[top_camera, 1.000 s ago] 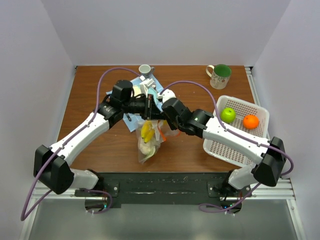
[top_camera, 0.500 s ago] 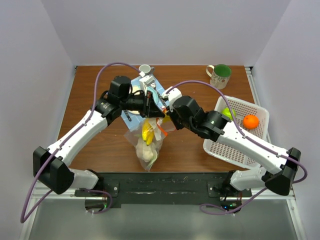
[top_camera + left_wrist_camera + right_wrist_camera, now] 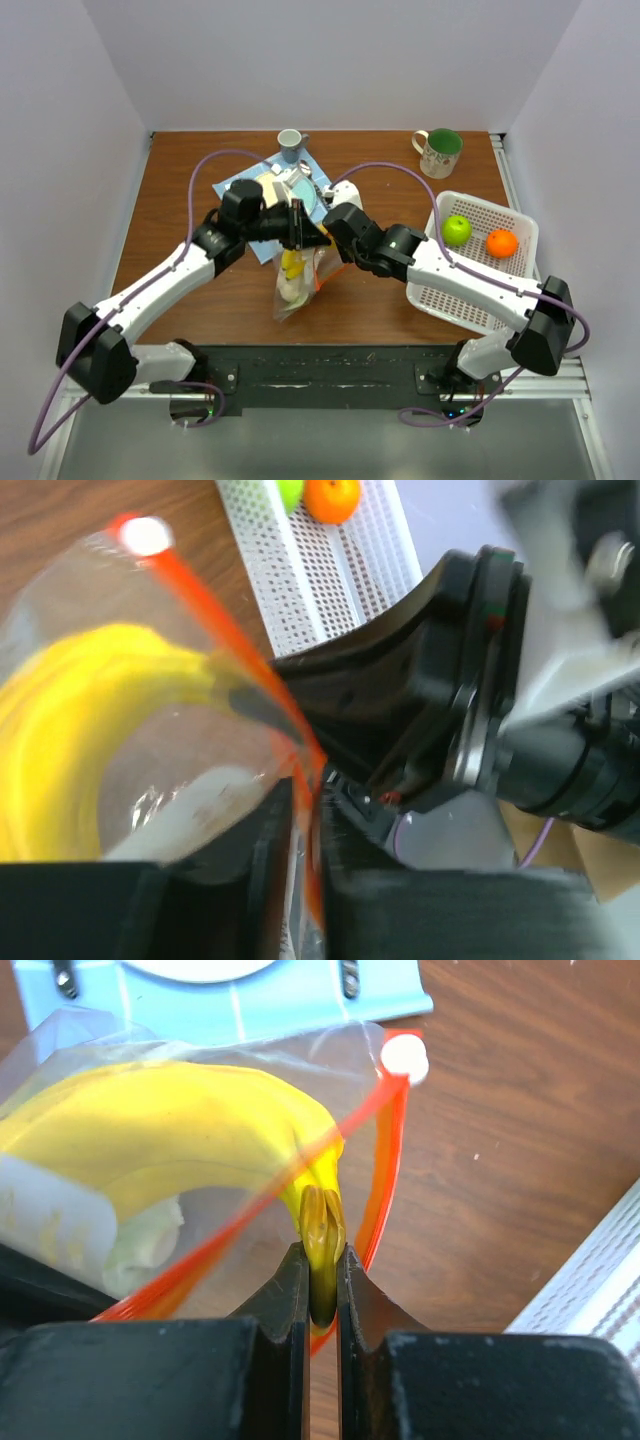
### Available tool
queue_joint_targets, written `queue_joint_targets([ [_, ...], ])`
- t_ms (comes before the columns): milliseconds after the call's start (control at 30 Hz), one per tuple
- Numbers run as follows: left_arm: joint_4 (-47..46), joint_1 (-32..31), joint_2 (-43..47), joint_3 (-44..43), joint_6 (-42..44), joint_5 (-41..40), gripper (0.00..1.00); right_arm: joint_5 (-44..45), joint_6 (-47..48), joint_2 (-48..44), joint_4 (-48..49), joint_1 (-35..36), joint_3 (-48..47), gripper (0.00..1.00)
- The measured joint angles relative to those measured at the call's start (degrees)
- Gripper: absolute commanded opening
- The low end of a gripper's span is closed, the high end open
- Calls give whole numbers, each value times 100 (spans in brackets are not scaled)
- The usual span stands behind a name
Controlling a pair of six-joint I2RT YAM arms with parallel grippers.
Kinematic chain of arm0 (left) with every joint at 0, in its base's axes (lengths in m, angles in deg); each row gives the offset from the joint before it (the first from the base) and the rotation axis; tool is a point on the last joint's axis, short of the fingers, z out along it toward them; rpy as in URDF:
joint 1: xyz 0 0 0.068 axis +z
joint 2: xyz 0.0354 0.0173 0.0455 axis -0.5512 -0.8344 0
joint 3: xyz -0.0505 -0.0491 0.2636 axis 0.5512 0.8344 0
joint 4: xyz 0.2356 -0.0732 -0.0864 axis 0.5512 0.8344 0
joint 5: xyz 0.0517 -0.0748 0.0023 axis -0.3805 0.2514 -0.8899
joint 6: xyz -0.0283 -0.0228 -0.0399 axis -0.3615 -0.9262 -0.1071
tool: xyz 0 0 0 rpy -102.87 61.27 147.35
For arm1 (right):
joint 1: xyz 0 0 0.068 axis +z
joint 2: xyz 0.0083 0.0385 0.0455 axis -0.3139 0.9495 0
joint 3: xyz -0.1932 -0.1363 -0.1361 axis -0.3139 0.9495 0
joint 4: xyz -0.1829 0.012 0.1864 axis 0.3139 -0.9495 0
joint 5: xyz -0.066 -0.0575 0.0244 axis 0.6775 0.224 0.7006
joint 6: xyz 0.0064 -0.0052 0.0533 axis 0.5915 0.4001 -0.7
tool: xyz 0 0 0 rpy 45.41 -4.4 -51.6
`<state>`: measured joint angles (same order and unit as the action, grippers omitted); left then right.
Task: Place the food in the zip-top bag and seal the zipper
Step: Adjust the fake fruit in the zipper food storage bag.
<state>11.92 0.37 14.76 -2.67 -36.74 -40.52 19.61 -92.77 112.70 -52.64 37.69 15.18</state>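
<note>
The left gripper point(image 3: 299, 224) reached in over the brown table point(image 3: 175, 205) and its jaws stood narrow, with the zipper point(image 3: 215, 620) running up between them; whether they pinched it I could not tell. Below it the zip-top bag point(image 3: 296, 292) hung upright with its mouth upward near the table's middle. The mouth was gaping: its two orange-red edges spread apart from a white slider point(image 3: 404, 1057). Inside lay the yellow banana point(image 3: 190, 1110) and, under it, the pale green leafy piece point(image 3: 145, 1238). The right gripper point(image 3: 322, 1260) was closed tight on the banana's brown stem end at the bag's mouth. Farther right, the white basket point(image 3: 478, 300) held the green apple point(image 3: 456, 230) and the orange point(image 3: 502, 243) side by side.
</note>
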Motion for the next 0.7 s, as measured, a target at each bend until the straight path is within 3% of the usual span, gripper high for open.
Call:
queue_joint_targets([
  [33,-166,-24,168,313,-219,-168,51,85,-203,-39,103,7,157,0],
  [133,-531,-55,490,883,-713,-636,74,293,-662,-87,254,26,535,0],
  [300,-706,-52,903,997,-905,-1340,79,739,-1355,-85,168,26,726,0],
  [333,-682,-52,1043,992,-890,-1506,71,837,-1484,-85,125,26,719,0],
  [400,-544,-52,1357,940,-848,-1921,64,1014,-1784,-81,-42,24,697,0],
  [433,-422,-52,1504,896,-820,-2173,51,1069,-1917,-79,-136,24,682,0],
  [500,-203,-55,1729,835,-800,-2651,44,1134,-2124,-66,-229,24,680,0],
  [533,-52,-52,1823,813,-761,-2988,33,1165,-2221,-52,-273,24,680,0],
  [600,149,-52,1873,828,-765,-3471,24,1209,-2420,-2,-348,24,680,0],
  [633,208,-44,1856,881,-767,-3665,16,1233,-2516,28,-398,24,669,0],
  [700,315,-42,1768,1054,-785,-3952,12,1314,-2756,114,-549,24,636,0],
])
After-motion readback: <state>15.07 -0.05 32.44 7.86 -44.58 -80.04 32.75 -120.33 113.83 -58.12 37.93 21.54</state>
